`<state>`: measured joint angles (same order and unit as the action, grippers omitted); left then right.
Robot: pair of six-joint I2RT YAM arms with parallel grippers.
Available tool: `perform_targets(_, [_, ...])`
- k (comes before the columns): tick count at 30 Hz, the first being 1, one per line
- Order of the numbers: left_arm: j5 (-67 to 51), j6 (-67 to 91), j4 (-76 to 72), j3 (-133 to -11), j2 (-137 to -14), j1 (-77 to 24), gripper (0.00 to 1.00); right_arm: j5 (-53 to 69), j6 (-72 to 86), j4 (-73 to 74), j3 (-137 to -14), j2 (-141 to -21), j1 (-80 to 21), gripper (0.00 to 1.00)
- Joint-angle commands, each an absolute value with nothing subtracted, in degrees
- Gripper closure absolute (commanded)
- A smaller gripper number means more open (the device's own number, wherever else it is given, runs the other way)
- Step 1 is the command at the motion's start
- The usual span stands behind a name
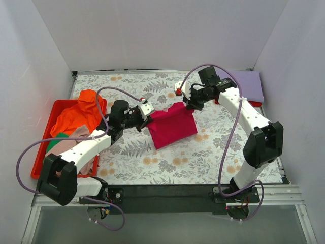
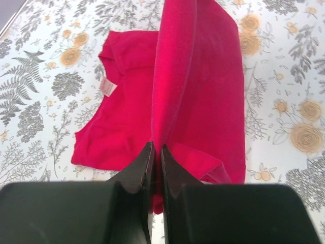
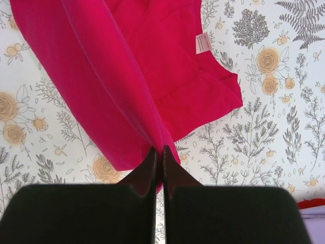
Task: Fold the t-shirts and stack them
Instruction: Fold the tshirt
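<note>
Reaching inward from opposite sides, the left gripper (image 1: 148,120) and right gripper (image 1: 191,104) are each pinching an edge of the one red shirt (image 1: 173,130).

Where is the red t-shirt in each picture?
Top external: the red t-shirt is in the middle.
Left wrist: the red t-shirt fills the centre.
Right wrist: the red t-shirt covers the upper left and centre.
Shared landmark: its white neck label in both wrist views; the flowered tablecloth in all.
</note>
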<state>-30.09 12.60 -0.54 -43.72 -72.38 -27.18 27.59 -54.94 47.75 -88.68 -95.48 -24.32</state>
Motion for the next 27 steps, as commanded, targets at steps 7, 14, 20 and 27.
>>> perform_targets(7, [-29.71, 17.21, -6.93, -46.93, -78.47, -21.28, 1.00, 27.60, -50.98, 44.21, -98.35, -104.75, -22.68, 0.99])
perform_targets(14, [-28.57, 21.88, -9.32, -51.23, -87.96, -18.37, 1.00, 25.40, -46.76, 41.40, -103.53, -112.14, -22.41, 0.99])
perform_targets(20, [-27.86, 25.13, -10.28, -53.09, -92.28, -16.00, 1.00, 24.87, -43.34, 37.54, -106.61, -117.50, -22.41, 0.99])
perform_targets(27, [-20.49, 35.05, -3.53, -64.67, -104.66, -14.33, 0.55, 20.66, -33.78, 32.61, -109.95, -123.48, -22.41, 0.82])
